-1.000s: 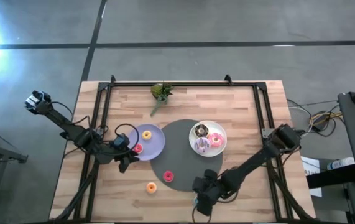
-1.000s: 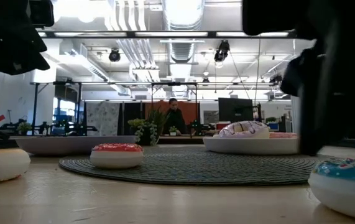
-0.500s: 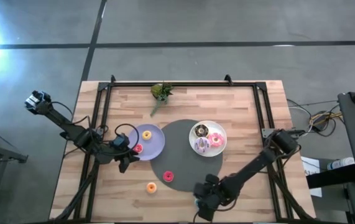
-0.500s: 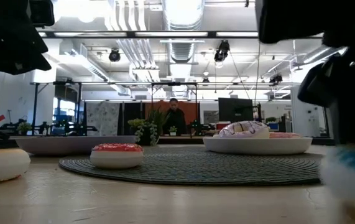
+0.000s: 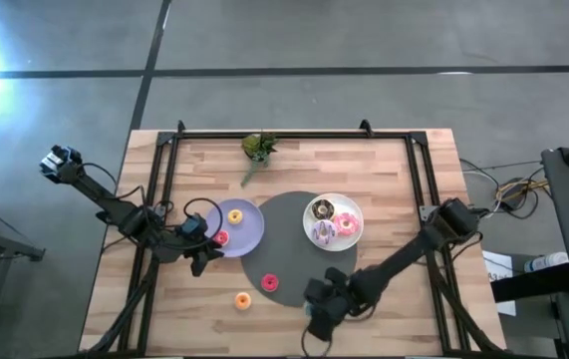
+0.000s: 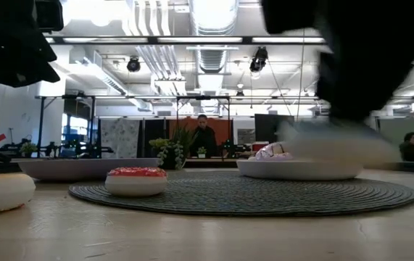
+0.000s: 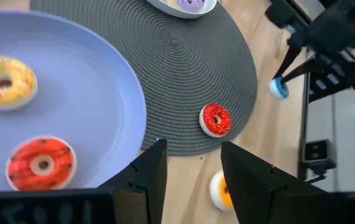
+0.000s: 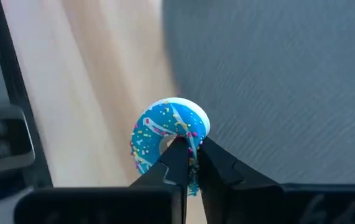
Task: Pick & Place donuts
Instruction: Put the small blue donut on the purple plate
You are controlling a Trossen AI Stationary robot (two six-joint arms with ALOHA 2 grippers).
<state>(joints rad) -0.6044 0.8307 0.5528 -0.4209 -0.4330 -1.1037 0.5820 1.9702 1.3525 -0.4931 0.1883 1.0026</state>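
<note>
the left gripper (image 5: 200, 255) waits with fingers spread at the lavender plate's (image 5: 247, 234) edge, where a yellow donut (image 5: 234, 215) and a red donut (image 5: 221, 238) lie. the right gripper (image 8: 188, 163) pinches the teal donut (image 8: 168, 134), lifted near the grey mat's (image 5: 294, 224) front edge. this looks like the carry step; next it needs moving over a plate, then letting go.

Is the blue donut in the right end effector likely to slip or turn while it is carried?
The blue donut is pinched on one side only by the right end effector, so it may pivot. It keeps its ring shape, so it seems stiff and probably light.
</note>
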